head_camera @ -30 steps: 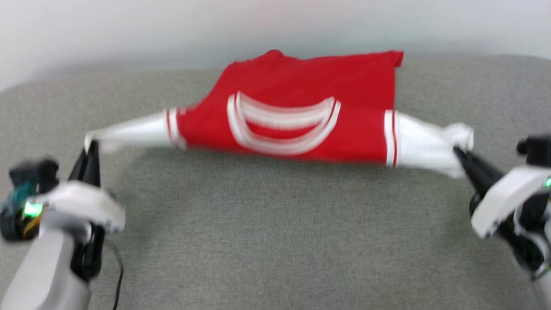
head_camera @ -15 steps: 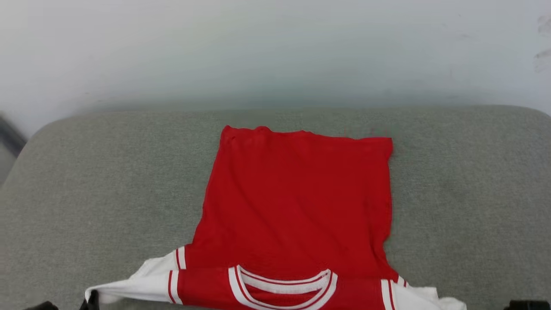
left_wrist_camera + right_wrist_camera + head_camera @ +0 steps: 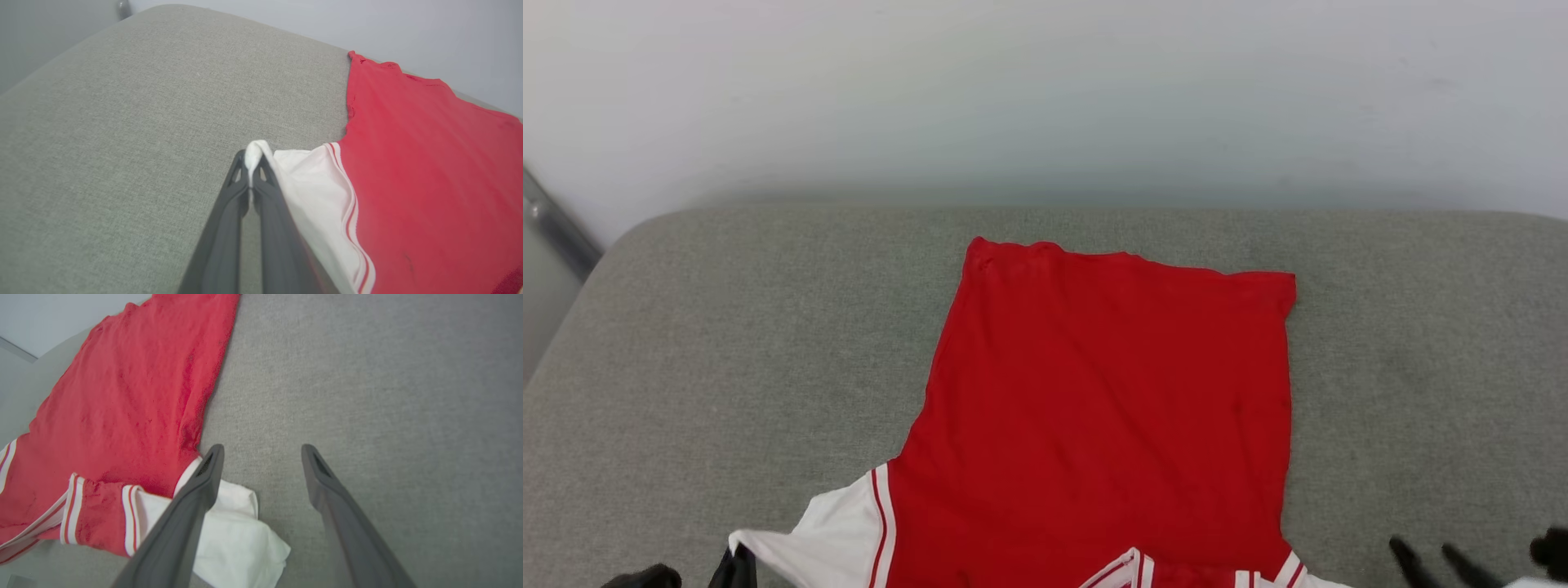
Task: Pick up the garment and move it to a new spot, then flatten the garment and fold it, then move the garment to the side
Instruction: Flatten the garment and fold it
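Observation:
The garment [image 3: 1111, 408], red with white sleeves, lies spread on the grey padded surface [image 3: 727, 327], hem at the far end and striped collar at the near edge. Its plain side faces up. My left gripper [image 3: 737, 569] sits at the lower left, shut on the tip of the white left sleeve [image 3: 302, 188]. In the left wrist view that gripper [image 3: 250, 158] pinches a small white fold. My right gripper [image 3: 262, 451] stands open above the padded surface, with the white right sleeve [image 3: 241, 535] lying loose under its left finger. In the head view it [image 3: 1433, 563] shows at the lower right.
A pale wall [image 3: 1045, 98] rises behind the padded surface's rounded far edge. A grey bar [image 3: 551, 224] slants at the far left. Bare grey fabric stretches on both sides of the garment [image 3: 388, 396].
The right gripper has opened and let go of the right sleeve. The garment, held stretched between both grippers before, now lies spread out. The head camera has shifted, so the picture moved.

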Controlling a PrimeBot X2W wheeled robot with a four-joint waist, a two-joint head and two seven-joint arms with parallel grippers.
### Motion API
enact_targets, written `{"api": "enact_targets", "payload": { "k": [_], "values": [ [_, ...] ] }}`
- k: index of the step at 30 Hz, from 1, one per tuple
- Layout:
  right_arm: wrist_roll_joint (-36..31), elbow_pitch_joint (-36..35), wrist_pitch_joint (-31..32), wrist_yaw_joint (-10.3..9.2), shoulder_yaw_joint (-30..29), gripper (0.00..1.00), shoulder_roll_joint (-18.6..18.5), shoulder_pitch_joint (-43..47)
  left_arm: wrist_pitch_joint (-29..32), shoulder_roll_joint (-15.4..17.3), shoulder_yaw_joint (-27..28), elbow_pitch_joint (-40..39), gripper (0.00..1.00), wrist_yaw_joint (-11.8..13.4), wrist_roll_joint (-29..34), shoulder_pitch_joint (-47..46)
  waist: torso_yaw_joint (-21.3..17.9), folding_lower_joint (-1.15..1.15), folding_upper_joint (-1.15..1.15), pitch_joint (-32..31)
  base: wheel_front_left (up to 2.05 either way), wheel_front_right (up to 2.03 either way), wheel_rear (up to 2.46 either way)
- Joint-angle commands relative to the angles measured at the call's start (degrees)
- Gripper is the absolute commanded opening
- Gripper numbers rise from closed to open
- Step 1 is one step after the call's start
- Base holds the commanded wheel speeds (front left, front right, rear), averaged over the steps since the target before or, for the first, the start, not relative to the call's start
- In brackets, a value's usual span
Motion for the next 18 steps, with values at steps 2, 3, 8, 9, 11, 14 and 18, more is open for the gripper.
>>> {"api": "enact_targets", "payload": {
  "k": [2, 3, 8, 9, 11, 14, 18],
  "values": [
    [-0.6, 1.4, -1.1, -0.04, -3.6, 1.0, 0.1, -6.9, -0.9, -0.5, -0.6, -1.7, 0.0, -0.2, 0.8, -2.7, 0.1, 0.01, 0.0, 2.0, 0.0, 0.0, 0.0],
    [-0.2, 2.6, -1.5, -0.04, -4.9, 1.0, 0.0, -9.6, -1.1, -0.5, -0.7, -2.4, 0.0, -0.2, 1.3, -3.4, 0.3, 0.01, 0.0, 2.8, 0.0, 0.0, 0.0],
    [0.3, 12.5, 0.3, -0.03, -6.7, 1.0, -2.6, -25.5, -1.9, -0.8, -2.5, -6.0, 0.0, -0.3, 3.4, -7.5, 1.8, 0.01, 0.0, 7.8, 0.0, 0.0, 0.0],
    [0.6, 14.6, 1.2, -0.03, -6.8, 1.0, -3.2, -28.9, -2.0, -0.9, -3.0, -6.7, 0.0, -0.4, 3.9, -8.5, 2.5, 0.01, 0.0, 9.0, 0.0, 0.0, 0.0],
    [1.2, 19.1, 3.7, -0.03, -6.7, 1.0, -4.4, -35.9, -2.2, -1.1, -3.9, -8.0, 0.0, -0.2, 5.0, -10.2, 3.5, 0.01, 0.0, 11.3, 0.0, 0.0, 0.0],
    [1.1, 25.1, 7.9, -0.03, -5.9, 1.0, -6.0, -44.3, -2.4, -1.8, -5.5, -9.5, 0.0, -0.5, 6.3, -12.8, 5.3, 0.01, 0.0, 14.2, 0.0, 0.0, 0.0],
    [0.1, 32.0, 16.1, -0.03, -6.8, 1.0, -7.3, -55.1, -2.6, -2.7, -7.5, -10.5, 0.0, -1.1, 7.7, -15.9, 7.6, 0.01, 0.0, 17.9, 0.0, 0.0, 0.0]
  ]
}}
